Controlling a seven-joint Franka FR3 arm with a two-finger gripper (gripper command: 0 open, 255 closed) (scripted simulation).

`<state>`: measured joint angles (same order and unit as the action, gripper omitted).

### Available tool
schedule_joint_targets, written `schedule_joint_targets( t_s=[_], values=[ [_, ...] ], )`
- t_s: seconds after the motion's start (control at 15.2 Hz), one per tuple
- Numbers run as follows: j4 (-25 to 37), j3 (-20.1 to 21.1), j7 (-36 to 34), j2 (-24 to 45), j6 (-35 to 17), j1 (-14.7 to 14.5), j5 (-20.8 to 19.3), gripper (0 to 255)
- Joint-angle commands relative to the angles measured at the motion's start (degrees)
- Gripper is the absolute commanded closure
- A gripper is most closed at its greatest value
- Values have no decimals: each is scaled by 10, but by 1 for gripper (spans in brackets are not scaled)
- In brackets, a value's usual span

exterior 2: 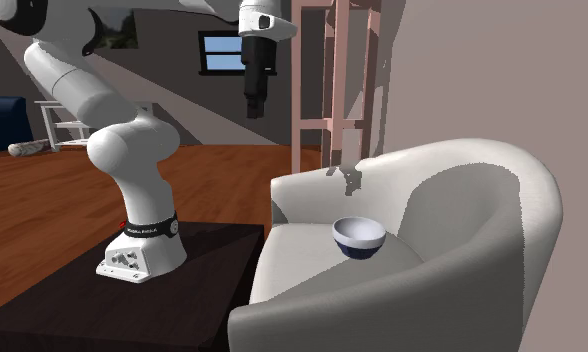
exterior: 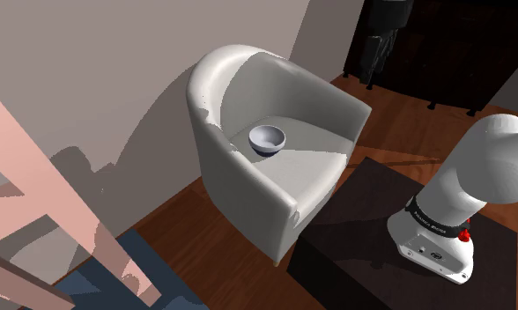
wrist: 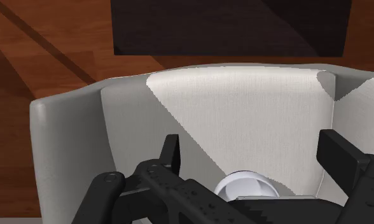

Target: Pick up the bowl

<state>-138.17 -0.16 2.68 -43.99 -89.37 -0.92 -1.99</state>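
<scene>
A small bowl (exterior: 268, 138), white inside and dark blue outside, sits upright on the seat of a pale armchair (exterior: 248, 189). In the second exterior view the bowl (exterior 2: 359, 237) rests mid-seat, and my black gripper (exterior 2: 253, 110) hangs high above the armchair's (exterior 2: 462, 200) front, pointing down, well apart from the bowl. In the wrist view the gripper (wrist: 250, 140) is open, its fingers standing wide apart with nothing between them. The bowl (wrist: 246, 186) shows far below, partly hidden by the hand, on the armchair (wrist: 71, 140) seat.
My dark stand (exterior: 372, 255) stands beside the armchair's front. A pink wooden frame (exterior 2: 332, 70) rises by the wall behind the chair. The chair's curved back and arms enclose the seat. A blue rug (exterior: 116, 286) lies on the wood floor.
</scene>
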Motion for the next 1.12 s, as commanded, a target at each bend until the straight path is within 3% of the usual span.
schedule_joint_targets(
  t_s=[0.0,0.53,1.06],
  values=[
    [0,0,0,0,0,0,0,0],
    [-19,-17,7,135,-159,1,10,0],
    [16,-31,23,303,-296,-2,32,0]
  ],
)
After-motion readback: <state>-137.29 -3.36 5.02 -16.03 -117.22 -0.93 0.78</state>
